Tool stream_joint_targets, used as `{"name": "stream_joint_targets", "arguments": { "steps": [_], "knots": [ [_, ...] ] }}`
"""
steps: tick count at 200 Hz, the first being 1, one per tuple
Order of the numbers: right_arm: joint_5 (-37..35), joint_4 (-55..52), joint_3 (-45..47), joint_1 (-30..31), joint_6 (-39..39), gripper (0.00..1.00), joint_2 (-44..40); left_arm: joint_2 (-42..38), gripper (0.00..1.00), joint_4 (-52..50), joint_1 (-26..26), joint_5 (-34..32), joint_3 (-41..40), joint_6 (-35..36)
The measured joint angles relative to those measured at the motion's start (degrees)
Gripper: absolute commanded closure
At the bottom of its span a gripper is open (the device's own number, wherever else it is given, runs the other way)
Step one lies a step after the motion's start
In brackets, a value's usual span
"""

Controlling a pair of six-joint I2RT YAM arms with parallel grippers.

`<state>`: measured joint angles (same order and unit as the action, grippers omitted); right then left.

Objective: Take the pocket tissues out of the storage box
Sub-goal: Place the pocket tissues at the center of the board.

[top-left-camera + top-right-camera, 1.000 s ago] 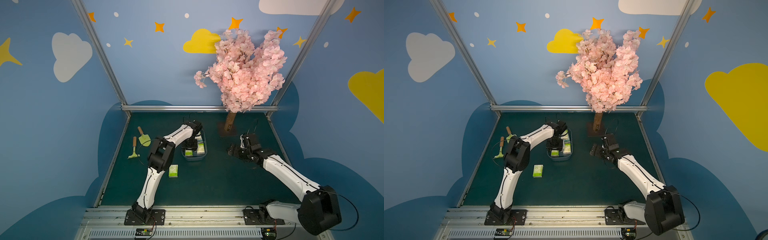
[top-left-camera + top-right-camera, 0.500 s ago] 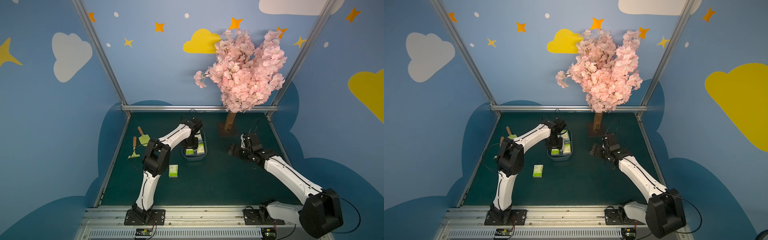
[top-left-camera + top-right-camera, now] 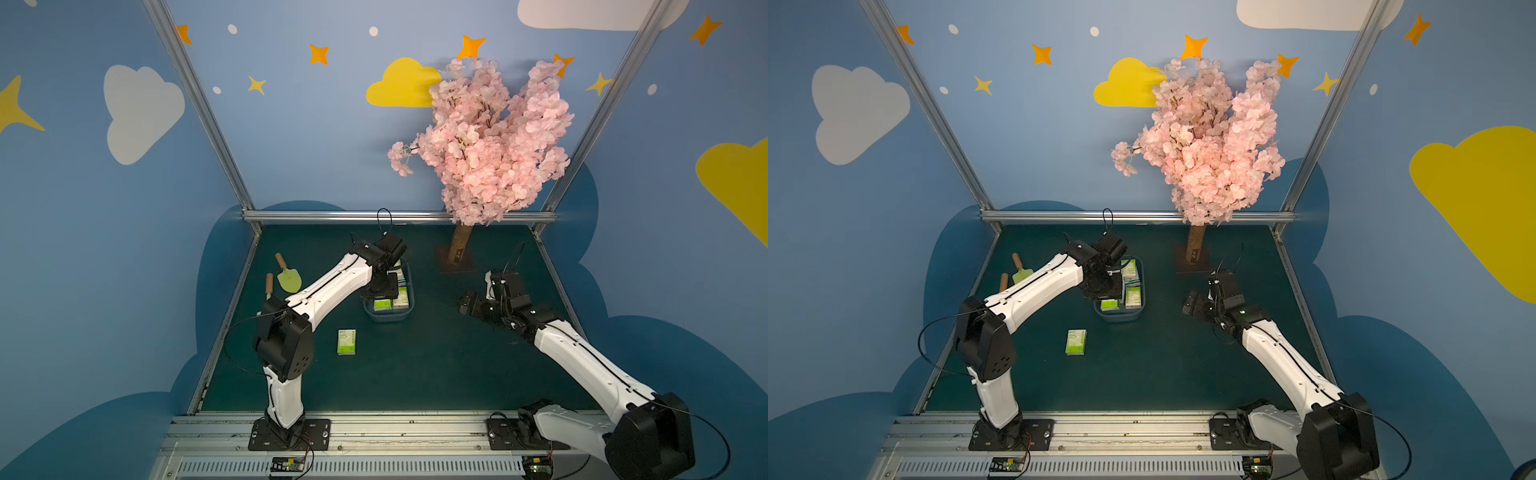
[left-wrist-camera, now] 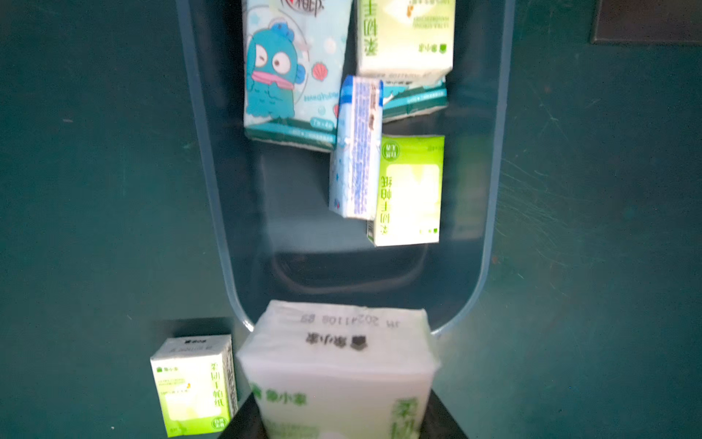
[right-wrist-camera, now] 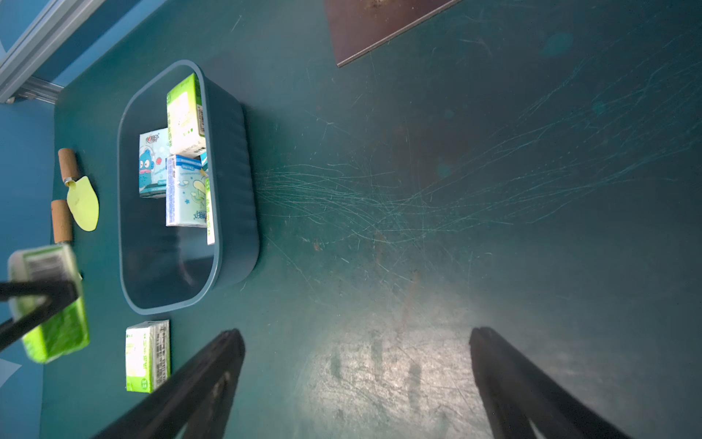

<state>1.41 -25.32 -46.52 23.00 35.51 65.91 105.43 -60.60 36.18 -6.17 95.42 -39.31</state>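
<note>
Scanning from the left, two garden tools (image 3: 289, 279) are noted on the green mat (image 3: 415, 374), in the same spot as a second ago. The left arm's elbow is now seen swung outward and nearer the front rail than it was, while its wrist is kept over the box.

The left gripper (image 3: 380, 296) is pinched on a green-and-white held packet (image 4: 336, 372). The jaws are partly closed across its sides, and the grip width is unchanged over the last second. In the left wrist view this packet is shown above the near rim of the storage box (image 3: 388, 319), not resting on its floor. It is judged lifted clear.

Near that rim, on the mat, one loose packet (image 3: 346, 341) is already laid flat and has not moved.

Inside the box, the near end of the floor is bare. Five packets are counted beyond it:
- a blue cartoon packet (image 4: 292, 76) is lying flat;
- a pale green packet (image 4: 406, 38) is stacked on another blue one;
- a blue packet on edge (image 4: 357, 152) is leaned against a lime packet (image 4: 410, 190).

Anything more is hidden.

Further right, the brown tree base (image 3: 457, 264) is untouched. The right gripper (image 5: 355, 334) is held spread wide and empty over bare mat, well apart from the box and hardly shifted.

A second removal is judged to be under way. The held packet has yet to be carried past the rim and set down, probably beside the first. Most of the emptying is left.
</note>
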Motion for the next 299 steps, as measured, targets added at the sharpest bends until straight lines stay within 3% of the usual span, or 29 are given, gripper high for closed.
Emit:
{"name": "stream_joint_targets", "arguments": {
  "steps": [96, 153, 299],
  "knots": [
    [1.2, -0.5, 3.8, 0.0, -1.0, 0.02, -4.5, -7.1, 0.48, 0.0, 8.4, 0.9, -14.6, -8.5],
    [1.2, -0.7, 5.5, 0.0, -1.3, 0.02, -7.4, -4.6, 0.48, 1.7, 8.5, 0.7, -18.8, -9.2],
    [-0.5, -0.7, 6.8, -0.4, -1.9, 0.02, -11.6, 6.0, 0.45, 7.1, 6.7, 0.2, -19.1, -9.6]
  ]
}}
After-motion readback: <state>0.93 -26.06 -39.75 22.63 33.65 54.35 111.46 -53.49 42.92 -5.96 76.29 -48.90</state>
